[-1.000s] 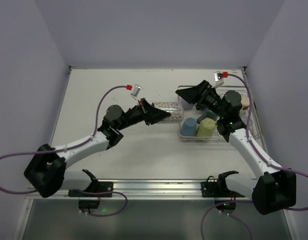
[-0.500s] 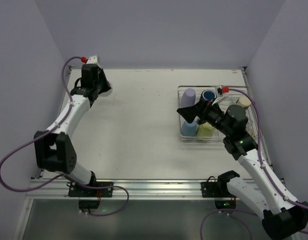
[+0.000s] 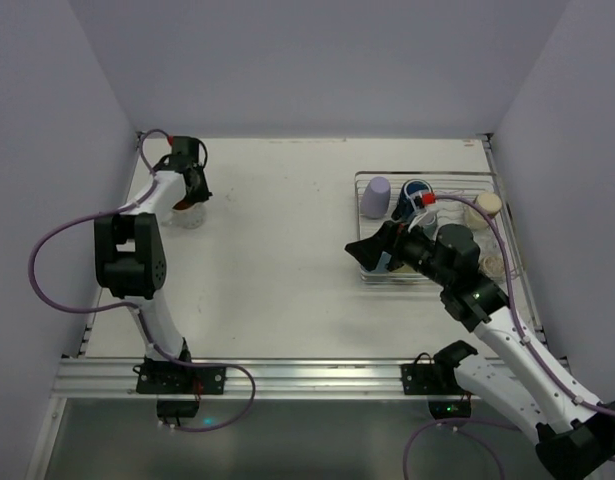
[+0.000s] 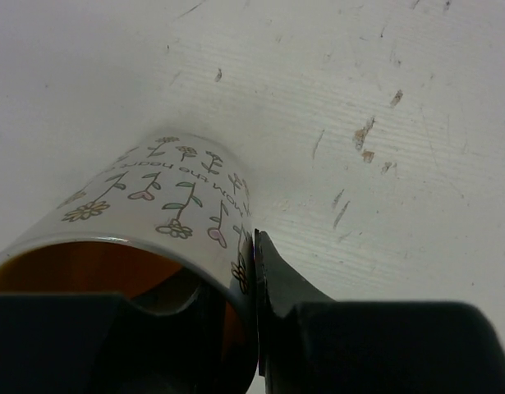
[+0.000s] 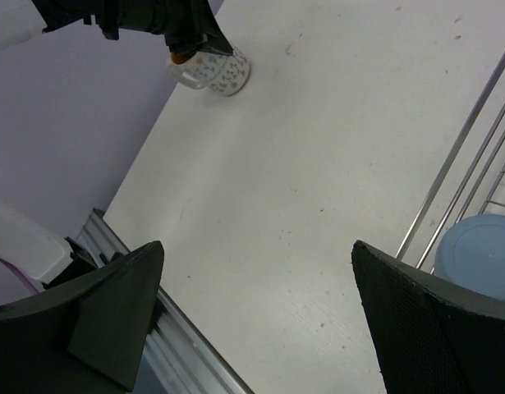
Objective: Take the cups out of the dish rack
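Note:
My left gripper is at the far left of the table, shut on the rim of a white floral cup with an orange inside. In the left wrist view one finger presses the cup's outer wall and the other sits inside it. The cup touches the table. My right gripper is open and empty over the dish rack's near left corner. A lavender cup, a navy cup and a cream cup stand in the rack. A light blue cup shows beside my right fingertip.
The rack's wires run along the right of the right wrist view. The floral cup and the left arm show at the top left there. The table's metal front rail lies near my arm bases. Walls close in left and right.
My left arm has swung from the table's middle to the far left, carrying the floral cup, and lowered it. My right gripper has drawn back from over the rack to its near left corner.

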Available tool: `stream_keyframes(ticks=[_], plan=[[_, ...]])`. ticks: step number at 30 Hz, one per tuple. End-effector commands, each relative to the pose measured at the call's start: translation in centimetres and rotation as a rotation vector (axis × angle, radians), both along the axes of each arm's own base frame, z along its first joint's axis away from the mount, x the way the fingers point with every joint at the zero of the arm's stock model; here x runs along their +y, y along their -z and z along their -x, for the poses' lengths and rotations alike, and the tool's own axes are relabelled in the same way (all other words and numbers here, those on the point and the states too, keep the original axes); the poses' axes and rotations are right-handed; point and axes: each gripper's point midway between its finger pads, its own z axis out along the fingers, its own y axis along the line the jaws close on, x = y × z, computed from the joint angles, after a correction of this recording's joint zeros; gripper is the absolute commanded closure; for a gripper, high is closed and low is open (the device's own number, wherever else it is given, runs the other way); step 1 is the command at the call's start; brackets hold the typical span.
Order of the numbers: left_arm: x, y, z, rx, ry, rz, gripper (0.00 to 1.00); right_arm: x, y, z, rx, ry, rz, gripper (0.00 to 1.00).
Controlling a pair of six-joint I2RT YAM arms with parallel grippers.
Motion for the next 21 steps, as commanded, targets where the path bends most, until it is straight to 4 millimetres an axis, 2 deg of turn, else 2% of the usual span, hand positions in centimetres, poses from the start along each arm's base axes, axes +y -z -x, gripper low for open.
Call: stream_keyframes(ticks=[1, 2, 3, 4, 5, 6, 7, 8, 12, 13, 15, 16, 17, 18, 19, 21], plan=[[2.0, -3.6, -2.1, -0.071, -0.023, -0.090, 0.80, -0.4, 1.0, -0.8, -0.007, 0.035, 0.049, 0.01], [1.9, -3.9, -2.2, -0.078, -0.023, -0.082, 0.61, -0.6, 1.2, -0.9, -0.006, 0.044, 0.059, 0.01], [1.7, -4.3, -2.3, -0.092, -0.021, -0.074, 0.48, -0.8, 0.9, -1.1, -0.012, 0.060, 0.068, 0.01], [1.6, -5.5, -2.4, -0.126, -0.023, -0.068, 0.37, -1.5, 1.3, -1.3, 0.003, 0.098, 0.094, 0.01], [1.6, -6.2, -2.4, -0.148, -0.030, -0.059, 0.21, -1.8, 1.4, -1.4, -0.001, 0.108, 0.112, 0.01], [1.5, -7.0, -2.4, -0.170, -0.034, -0.055, 0.14, -2.1, 1.0, -1.6, -0.009, 0.123, 0.121, 0.01], [1.4, -8.7, -2.4, -0.219, -0.035, -0.047, 0.09, -2.7, 1.4, -1.7, -0.001, 0.153, 0.153, 0.01], [1.1, -9.4, -2.4, -0.242, -0.033, -0.029, 0.02, -3.2, 1.6, -1.9, 0.004, 0.176, 0.170, 0.01], [-0.4, -13.2, -1.8, -0.349, -0.009, 0.048, 0.00, -5.3, 2.7, -2.2, 0.041, 0.271, 0.258, 0.02], [-0.8, -14.7, -1.1, -0.392, 0.001, 0.068, 0.00, -5.7, 2.9, -2.3, 0.049, 0.287, 0.274, 0.04], [-3.2, -16.3, -0.1, -0.445, 0.063, 0.146, 0.00, -7.2, 3.5, -2.4, 0.075, 0.354, 0.325, 0.08], [-4.3, -17.7, 1.3, -0.505, 0.097, 0.173, 0.00, -7.8, 3.6, -2.4, 0.076, 0.380, 0.341, 0.09], [-7.0, -18.3, 2.5, -0.523, 0.170, 0.229, 0.00, -8.4, 3.7, -2.4, 0.081, 0.410, 0.357, 0.10], [-8.6, -18.8, 3.6, -0.545, 0.214, 0.257, 0.00, -9.6, 3.9, -2.5, 0.090, 0.465, 0.392, 0.10], [-11.4, -19.3, 6.1, -0.582, 0.295, 0.292, 0.00, -10.4, 4.0, -2.6, 0.090, 0.503, 0.411, 0.10], [-14.5, -19.5, 9.1, -0.602, 0.411, 0.361, 0.00, -12.6, 4.4, -2.9, 0.100, 0.614, 0.472, 0.09]])
